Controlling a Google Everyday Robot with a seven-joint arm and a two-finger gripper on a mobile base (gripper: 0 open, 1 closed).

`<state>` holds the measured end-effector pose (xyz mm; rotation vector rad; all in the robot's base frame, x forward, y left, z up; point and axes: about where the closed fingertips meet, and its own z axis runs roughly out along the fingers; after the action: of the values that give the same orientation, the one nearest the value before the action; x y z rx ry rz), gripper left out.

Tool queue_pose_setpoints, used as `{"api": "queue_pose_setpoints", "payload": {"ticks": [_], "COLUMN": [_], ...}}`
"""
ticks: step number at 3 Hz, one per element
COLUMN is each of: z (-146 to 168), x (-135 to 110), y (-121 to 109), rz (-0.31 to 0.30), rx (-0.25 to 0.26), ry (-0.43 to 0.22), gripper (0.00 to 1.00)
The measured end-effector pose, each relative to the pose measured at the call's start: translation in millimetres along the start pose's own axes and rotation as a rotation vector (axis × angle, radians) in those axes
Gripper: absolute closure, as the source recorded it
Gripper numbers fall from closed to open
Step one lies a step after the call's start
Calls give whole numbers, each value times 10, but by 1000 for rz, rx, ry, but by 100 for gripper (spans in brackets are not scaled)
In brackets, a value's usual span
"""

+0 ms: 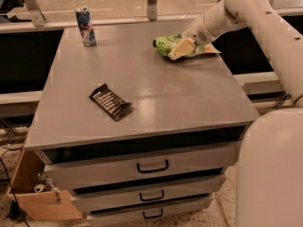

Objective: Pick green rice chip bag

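The green rice chip bag (164, 44) lies crumpled on the grey cabinet top (156, 93), near its far right corner. My gripper (180, 49) comes in from the right on the white arm (255, 13) and sits over the bag's middle, covering it. The bag's left end sticks out past the gripper, and an orange-tinted edge shows to the right under the wrist.
A blue-white can (84, 26) stands upright at the far left of the top. A dark brown striped wrapper (110, 101) lies at the front left. Below the top are drawers with dark handles (152, 166). My white base (272, 174) is at the right front, and a cardboard box (33, 197) sits on the floor at the left.
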<state>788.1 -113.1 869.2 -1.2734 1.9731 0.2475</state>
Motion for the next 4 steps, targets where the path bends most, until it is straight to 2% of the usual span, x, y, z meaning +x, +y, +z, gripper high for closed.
{"api": "queue_pose_setpoints", "payload": {"ticks": [1,2,3,4], "z": [-66,-101,-204,-465], "x": [-92,-250,-501,-833], "y": [77,230,423,670], "rz": [-6,-30,-69,-138], "rx": [-34,-81,-136,-184], "ry": [-29,-67,-136,-231], "gripper": [85,100,100,100]}}
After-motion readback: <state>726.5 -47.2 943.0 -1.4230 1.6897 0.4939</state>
